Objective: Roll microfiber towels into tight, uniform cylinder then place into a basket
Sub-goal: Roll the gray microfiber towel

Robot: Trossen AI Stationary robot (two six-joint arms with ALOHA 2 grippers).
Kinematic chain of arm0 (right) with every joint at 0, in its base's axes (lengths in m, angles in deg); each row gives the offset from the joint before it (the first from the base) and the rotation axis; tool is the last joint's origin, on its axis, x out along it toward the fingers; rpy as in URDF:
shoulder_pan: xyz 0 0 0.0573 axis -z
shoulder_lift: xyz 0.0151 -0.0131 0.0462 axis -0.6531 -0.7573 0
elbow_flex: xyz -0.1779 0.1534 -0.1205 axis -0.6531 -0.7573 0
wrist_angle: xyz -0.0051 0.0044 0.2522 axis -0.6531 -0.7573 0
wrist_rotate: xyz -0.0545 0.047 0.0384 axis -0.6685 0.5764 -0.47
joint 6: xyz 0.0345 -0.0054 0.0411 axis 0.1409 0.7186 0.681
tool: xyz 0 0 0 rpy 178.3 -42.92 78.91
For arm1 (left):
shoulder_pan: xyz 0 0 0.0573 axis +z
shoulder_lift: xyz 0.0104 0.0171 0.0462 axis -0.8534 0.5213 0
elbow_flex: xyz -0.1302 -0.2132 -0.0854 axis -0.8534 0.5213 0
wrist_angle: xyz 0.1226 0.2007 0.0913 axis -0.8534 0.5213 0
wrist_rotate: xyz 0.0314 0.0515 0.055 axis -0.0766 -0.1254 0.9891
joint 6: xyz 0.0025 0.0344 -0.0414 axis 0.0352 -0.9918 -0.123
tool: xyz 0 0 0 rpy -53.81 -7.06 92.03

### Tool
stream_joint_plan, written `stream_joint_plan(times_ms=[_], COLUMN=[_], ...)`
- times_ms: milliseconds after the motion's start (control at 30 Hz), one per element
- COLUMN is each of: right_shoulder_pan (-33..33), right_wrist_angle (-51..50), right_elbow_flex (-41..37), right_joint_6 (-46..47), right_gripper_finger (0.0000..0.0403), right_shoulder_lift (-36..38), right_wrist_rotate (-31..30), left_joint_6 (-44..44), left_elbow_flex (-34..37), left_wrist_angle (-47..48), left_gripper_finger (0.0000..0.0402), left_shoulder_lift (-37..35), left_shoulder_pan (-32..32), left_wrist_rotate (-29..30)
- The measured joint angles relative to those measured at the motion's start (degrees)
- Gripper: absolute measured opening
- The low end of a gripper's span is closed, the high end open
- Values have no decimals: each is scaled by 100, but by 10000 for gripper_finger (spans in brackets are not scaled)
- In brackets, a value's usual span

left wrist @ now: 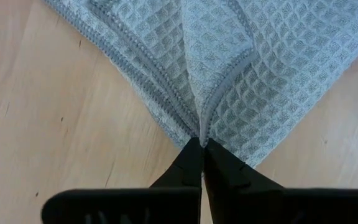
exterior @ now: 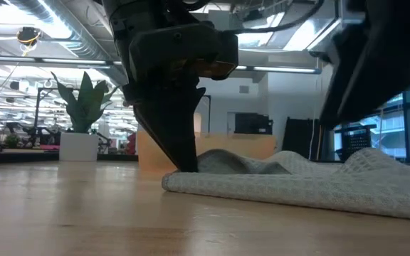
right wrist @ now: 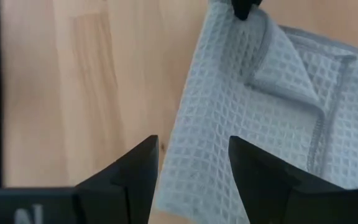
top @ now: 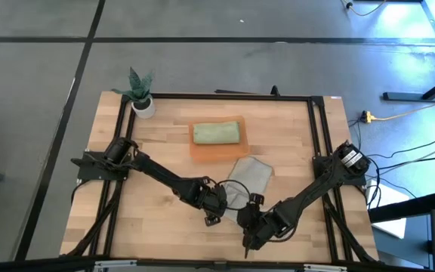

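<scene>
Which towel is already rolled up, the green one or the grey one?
The green towel, lying as a roll in the orange basket. The grey towel lies spread on the table, its edge pinched by the left end effector.

The grey towel [left wrist: 241, 74] was waffle-weave cloth, soft and matt, with stitched hems. The table [top: 165, 219] was pale wood, smooth with a faint sheen, framed by dark matt rails. The basket [top: 216, 151] looked like translucent orange plastic, holding a green rolled towel [top: 216, 133] of fuzzy cloth.

bare tabletop [top: 293, 143] right of basket [top: 217, 148], plant pot [top: 143, 106] blocking far-left corner
</scene>
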Motion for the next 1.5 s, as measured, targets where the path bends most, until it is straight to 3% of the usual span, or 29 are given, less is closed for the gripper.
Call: stream_joint_plan(times_ms=[533, 967, 1200, 1500], right_shoulder_pan=[47, 151, 151, 121], right_wrist_angle=[1522, 1709, 1670, 1676], right_elbow_flex=[-1338, -1365, -1359, -1365], right_joint_6=[-310, -598, -609, -761], right_gripper_finger=[197, 197, 197, 197], right_shoulder_lift=[-9, 0, -3, 228], right_wrist_rotate=[154, 362, 373, 509], left_joint_6=[-22, -166, -119, -169], left_elbow_flex=[0, 0, 0, -2], left_wrist_angle=[-17, -17, 206, 1016], left_gripper_finger=[1, 81, 84, 83], left_shoulder_lift=[0, 0, -265, -991], left_shoulder_pan=[0, 52, 226, 88], left_wrist_rotate=[85, 83, -213, 594])
